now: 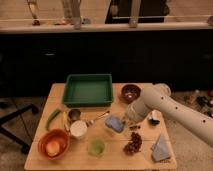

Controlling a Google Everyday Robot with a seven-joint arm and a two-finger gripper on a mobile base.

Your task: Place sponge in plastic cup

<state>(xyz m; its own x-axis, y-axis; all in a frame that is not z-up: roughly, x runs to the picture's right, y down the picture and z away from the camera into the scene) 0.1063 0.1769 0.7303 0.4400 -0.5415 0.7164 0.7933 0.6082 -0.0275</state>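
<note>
Grasp stage: gripper (125, 119) beside sponge (115, 123), grip state you cannot tell; next, you carry it over plastic cup (96, 146).

Dim overall, lit table (54, 96), jaws mid-table

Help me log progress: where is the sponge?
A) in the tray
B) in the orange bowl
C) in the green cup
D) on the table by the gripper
D: the sponge lies on the table with the gripper beside it, apart from the green cup.
</note>
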